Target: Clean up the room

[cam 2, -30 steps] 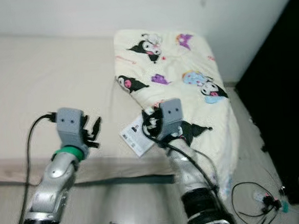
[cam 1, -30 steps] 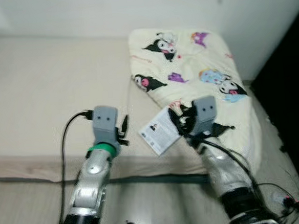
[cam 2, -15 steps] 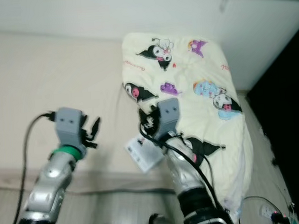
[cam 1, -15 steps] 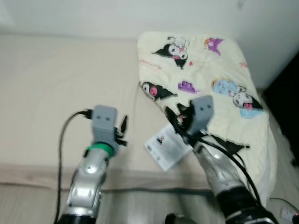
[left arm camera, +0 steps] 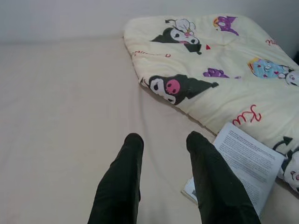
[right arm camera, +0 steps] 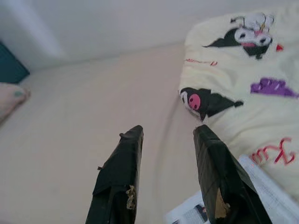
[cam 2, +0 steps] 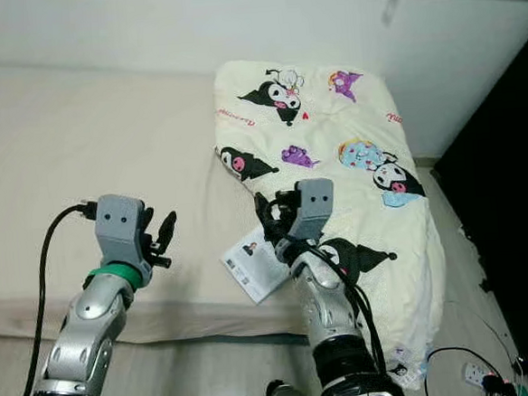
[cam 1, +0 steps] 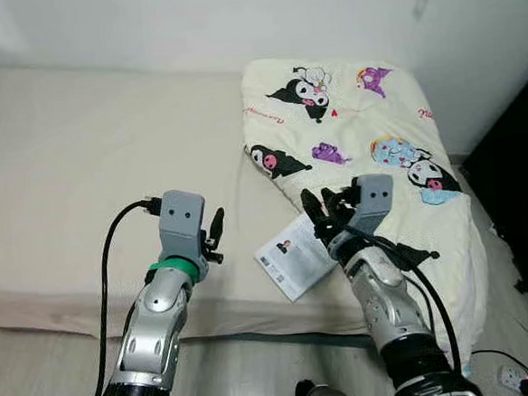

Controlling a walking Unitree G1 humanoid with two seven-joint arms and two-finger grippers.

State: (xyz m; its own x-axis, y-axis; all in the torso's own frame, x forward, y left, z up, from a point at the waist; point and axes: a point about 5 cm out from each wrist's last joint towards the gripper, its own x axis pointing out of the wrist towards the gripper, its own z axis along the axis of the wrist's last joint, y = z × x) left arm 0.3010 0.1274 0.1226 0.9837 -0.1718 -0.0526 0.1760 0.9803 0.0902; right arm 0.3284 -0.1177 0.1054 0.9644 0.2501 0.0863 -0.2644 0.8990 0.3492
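Both grippers [cam 1: 215, 229] [cam 1: 323, 205] hover, fingers parted, above bed [cam 1: 80, 165].

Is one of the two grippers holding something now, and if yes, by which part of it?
Nothing is held. The left gripper and the right gripper are both open above the bed, with nothing between their fingers. The leaflet lies free at the blanket's edge.

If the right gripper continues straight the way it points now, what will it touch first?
Probably the wall ahead of the open right gripper; the printed leaflet and cartoon-print blanket lie off to one side. Depth is uncertain.
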